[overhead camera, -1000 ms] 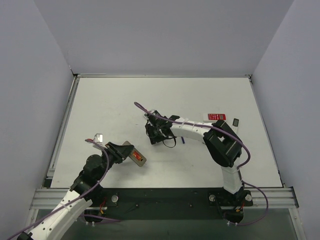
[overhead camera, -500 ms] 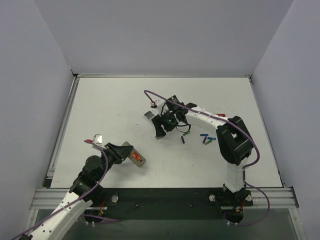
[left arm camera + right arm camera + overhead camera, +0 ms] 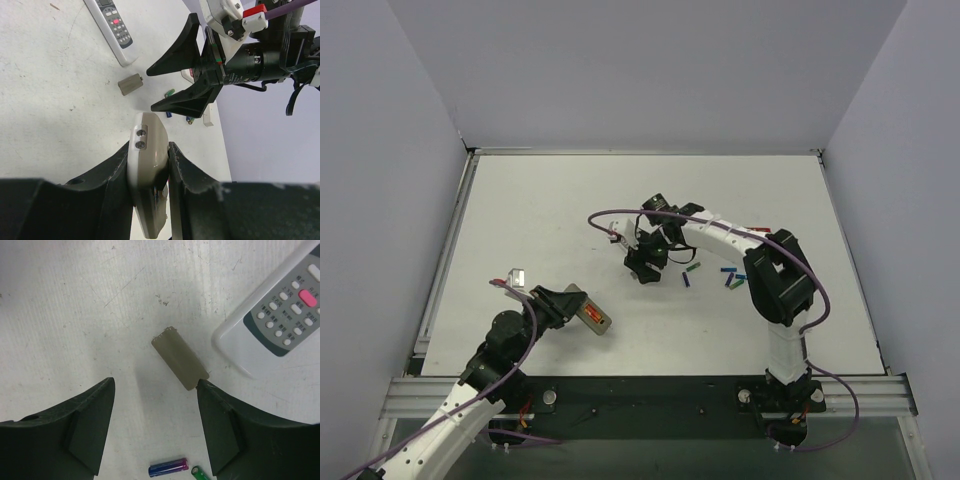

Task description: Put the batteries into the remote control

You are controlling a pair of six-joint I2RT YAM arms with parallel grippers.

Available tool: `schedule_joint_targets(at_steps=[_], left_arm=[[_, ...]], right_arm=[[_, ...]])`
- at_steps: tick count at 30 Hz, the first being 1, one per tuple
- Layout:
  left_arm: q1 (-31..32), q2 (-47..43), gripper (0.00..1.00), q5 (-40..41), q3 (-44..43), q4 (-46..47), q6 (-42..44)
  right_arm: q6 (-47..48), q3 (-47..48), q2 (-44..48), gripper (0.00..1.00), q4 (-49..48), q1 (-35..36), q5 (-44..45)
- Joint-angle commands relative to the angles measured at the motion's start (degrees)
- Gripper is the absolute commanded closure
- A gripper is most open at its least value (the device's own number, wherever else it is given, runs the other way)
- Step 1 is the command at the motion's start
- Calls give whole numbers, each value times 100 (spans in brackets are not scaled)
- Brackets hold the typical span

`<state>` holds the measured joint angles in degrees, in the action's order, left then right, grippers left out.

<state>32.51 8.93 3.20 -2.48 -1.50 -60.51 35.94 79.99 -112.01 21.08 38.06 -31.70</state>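
top: overhead, far | wrists: close | shared: batteries [image 3: 168, 467], cover plate [image 3: 180, 358]

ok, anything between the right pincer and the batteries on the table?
Nothing visible. The right pincer, open, hangs over the grey cover plate. The blue-and-magenta battery and a green battery lie uncovered on the bare table close by. The plate sits apart from them, not on them.

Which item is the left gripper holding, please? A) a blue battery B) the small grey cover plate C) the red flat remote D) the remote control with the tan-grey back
D: the left wrist view shows the left gripper shut on the remote control, its narrow end facing the camera.
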Motion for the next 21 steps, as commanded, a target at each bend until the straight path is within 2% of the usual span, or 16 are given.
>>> schedule_joint_targets(at_steps=[1,14,21], left_arm=[[-34,39,100,5,-306,185,110],[-34,30,100,-30,-367,159,136],[-34,21,100,-48,-376,159,136]], right_arm=[[905,421,-259,38,440,87,23],[1283,1010,-919,40,994,26,217],[1222,914,-902,49,1346,43,139]])
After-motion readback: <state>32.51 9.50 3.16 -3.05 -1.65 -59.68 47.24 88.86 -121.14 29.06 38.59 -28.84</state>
